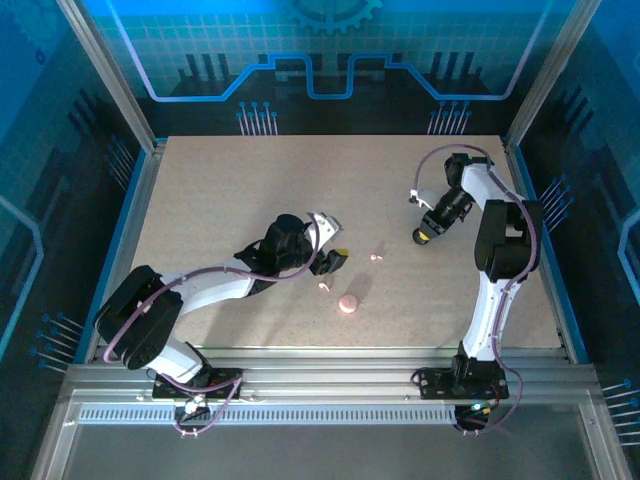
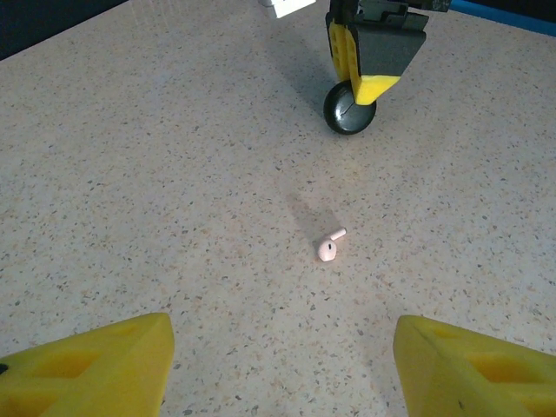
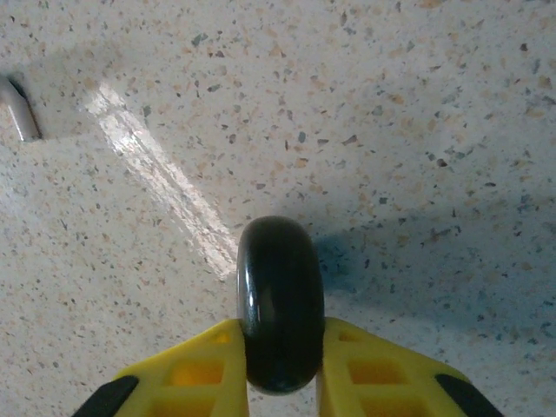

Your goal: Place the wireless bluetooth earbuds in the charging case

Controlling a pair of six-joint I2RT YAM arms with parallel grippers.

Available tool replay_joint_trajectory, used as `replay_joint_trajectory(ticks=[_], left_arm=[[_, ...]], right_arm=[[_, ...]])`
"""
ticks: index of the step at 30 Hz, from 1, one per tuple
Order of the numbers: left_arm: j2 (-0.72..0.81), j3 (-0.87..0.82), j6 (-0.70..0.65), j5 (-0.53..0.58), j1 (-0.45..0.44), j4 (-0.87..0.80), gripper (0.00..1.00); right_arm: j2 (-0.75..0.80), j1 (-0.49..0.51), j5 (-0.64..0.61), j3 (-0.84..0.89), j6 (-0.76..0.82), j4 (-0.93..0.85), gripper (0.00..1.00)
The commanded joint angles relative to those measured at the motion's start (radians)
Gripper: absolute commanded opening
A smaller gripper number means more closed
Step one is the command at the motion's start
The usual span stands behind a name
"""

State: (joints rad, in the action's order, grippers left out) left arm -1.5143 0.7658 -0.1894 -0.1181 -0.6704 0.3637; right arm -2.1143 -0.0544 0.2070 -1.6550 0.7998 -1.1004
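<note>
We see a beige speckled stone-look table [image 1: 220, 200] with both arms reaching in over it.

The left gripper [image 1: 337, 261] sits near the middle of the table, a bit toward the near edge. In its wrist view its yellow fingers [image 2: 95, 365] stand wide apart with nothing between them but bare tabletop. So it is spread and empty.

The right gripper [image 1: 424, 231] is over the right half of the table, nearer the centre than the right edge and roughly midway between the far and near edges. Its two yellow fingers press against the flat sides of a round glossy black pebble-shaped case [image 3: 280, 295], one on each side, with no gap that we can see. The black case stands on its edge. From the left wrist view its bottom looks to be touching the table. We see no open lid on it.

Task things: one pale pink short-stemmed earbud [image 2: 330, 247] lies loose on the table between the two grippers, touching neither. In the left wrist view it is ahead of the spread fingers, with the black case well beyond it.

A second pale pink earbud [image 1: 323, 286] lies just on the near side of the left gripper, also loose. A round pale pink pebble-shaped case [image 1: 347, 303] sits near that second earbud, slightly to its right and closer to the near edge, and not touching it. It is too small in the overhead view for us to tell whether its lid is up or down.
</note>
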Motion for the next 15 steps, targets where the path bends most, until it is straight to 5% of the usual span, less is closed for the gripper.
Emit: replay_joint_trajectory(ticks=[1, 15], left_arm=[[-0.012, 0.033, 0.019, 0.020, -0.001, 0.001, 0.68], [-0.028, 0.041, 0.018, 0.036, -0.001, 0.007, 0.67]], right_arm=[[-0.043, -0.023, 0.038, -0.056, 0.006, -0.063, 0.24], [-0.069, -0.045, 0.034, -0.076, -0.037, -0.029, 0.34]])
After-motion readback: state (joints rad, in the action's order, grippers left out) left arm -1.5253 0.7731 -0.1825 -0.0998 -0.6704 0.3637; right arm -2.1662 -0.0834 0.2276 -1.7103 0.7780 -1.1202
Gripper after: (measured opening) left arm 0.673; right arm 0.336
